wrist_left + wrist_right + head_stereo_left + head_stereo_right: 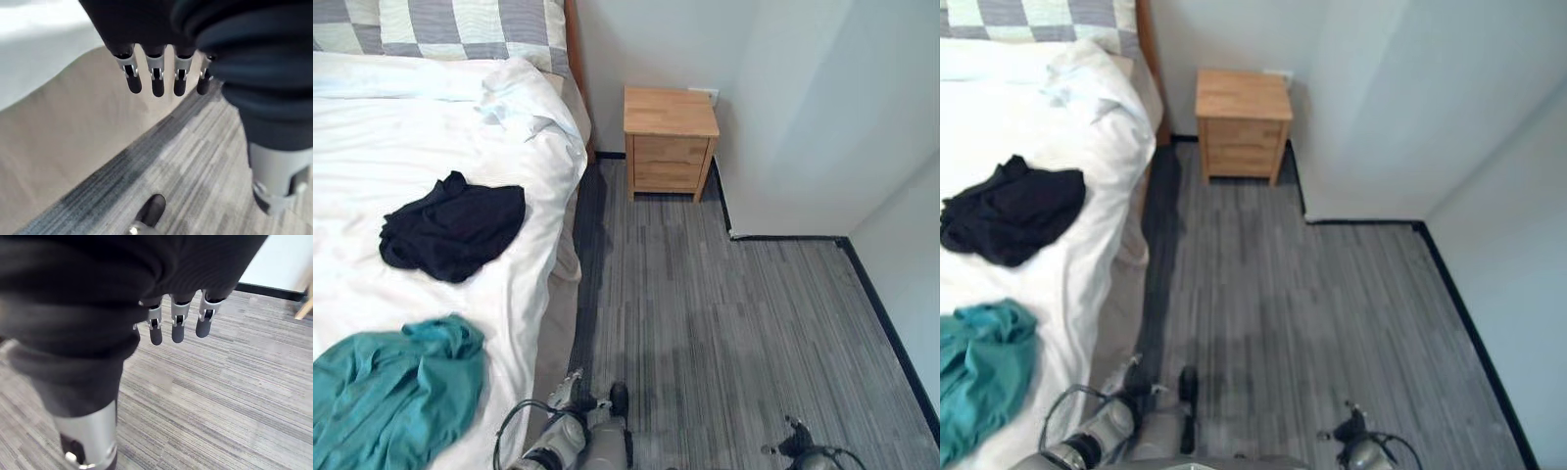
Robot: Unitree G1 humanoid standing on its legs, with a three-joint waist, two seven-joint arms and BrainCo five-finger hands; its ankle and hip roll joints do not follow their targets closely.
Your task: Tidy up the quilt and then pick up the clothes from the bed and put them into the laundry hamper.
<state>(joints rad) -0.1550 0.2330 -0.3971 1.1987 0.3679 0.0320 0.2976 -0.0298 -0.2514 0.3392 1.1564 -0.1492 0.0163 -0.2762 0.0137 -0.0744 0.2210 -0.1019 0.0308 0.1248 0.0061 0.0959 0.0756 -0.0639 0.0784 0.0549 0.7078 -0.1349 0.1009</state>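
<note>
Two garments to the left of left hand

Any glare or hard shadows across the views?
Left eye view: quilt very bright, folds faint; soft shadow band on the floor along the bed; black garment nearly detail-less. Right wrist view: floor evenly lit, no glare.

Bed on the left, two garments on the quilt, one garment behind the other garment, pillow at the far end, nightstand right of the bed against the wall, floor before it
</note>
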